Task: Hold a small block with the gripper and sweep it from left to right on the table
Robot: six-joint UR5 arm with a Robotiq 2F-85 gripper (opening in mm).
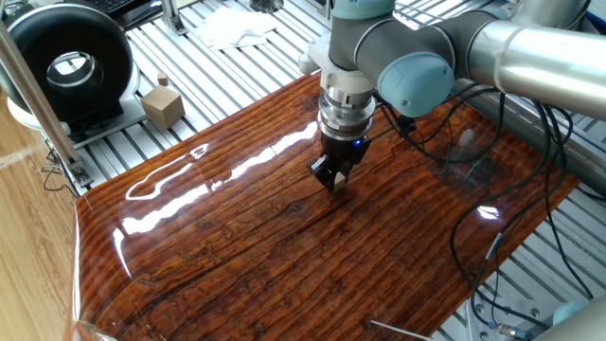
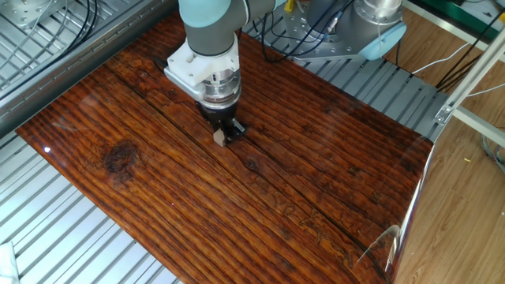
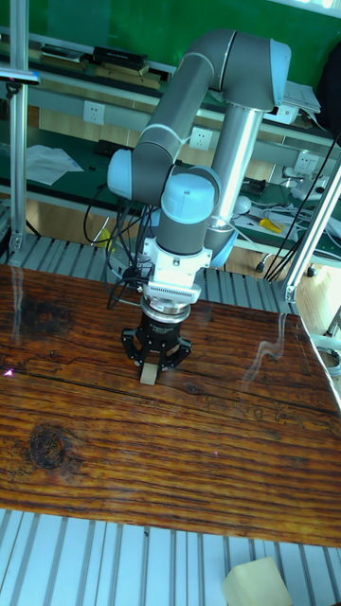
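Pincer (image 3: pixel 151 369) clamped on small block (image 3: pixel 150 375), down on table (image 3: pixel 189 454).

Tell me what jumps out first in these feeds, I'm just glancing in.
The gripper stands upright near the middle of the glossy table, its fingers closed on the small block, which sits at the board's surface. Off the board, on the slatted frame, a larger tan cube sits beside a black ring-shaped device.

Arm reaches down from upper right of one fixed view, wrist vertical. Gripper (image 1: pixel 331 178) (image 2: pixel 222 136) (image 3: pixel 152 369) points straight down, its 2 fingers closed together near frame centre.
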